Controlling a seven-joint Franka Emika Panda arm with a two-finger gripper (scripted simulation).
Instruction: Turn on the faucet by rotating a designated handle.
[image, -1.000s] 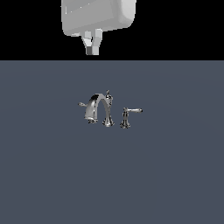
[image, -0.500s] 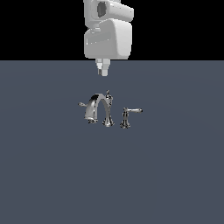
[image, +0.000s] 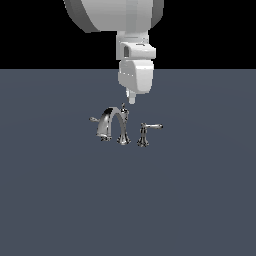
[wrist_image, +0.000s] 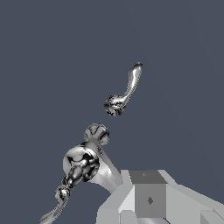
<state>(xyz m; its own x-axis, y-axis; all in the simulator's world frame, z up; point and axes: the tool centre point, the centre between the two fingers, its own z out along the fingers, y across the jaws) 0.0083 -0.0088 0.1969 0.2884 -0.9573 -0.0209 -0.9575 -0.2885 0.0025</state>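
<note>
The chrome faucet (image: 114, 125) stands mid-floor, its arched spout topped by a small knob. The handle (image: 145, 134), a short post with a thin curved lever pointing to the exterior view's right, stands apart beside the spout. My gripper (image: 131, 98) hangs just above and slightly behind the spout's top knob, and is apart from the handle. Its fingers look pressed together with nothing between them. In the wrist view the handle (wrist_image: 124, 92) lies beyond the spout (wrist_image: 82, 164), and the fingers (wrist_image: 148, 199) show as a grey block at the picture's edge.
A second lever (image: 93, 119) sticks out on the spout's other side, toward the exterior view's left. The flat dark grey floor (image: 200, 200) spreads around the faucet on all sides.
The arm has come down and shifted toward the exterior view's right. The fingertips dropped from well above the faucet to just over the spout's knob. The faucet has not moved.
</note>
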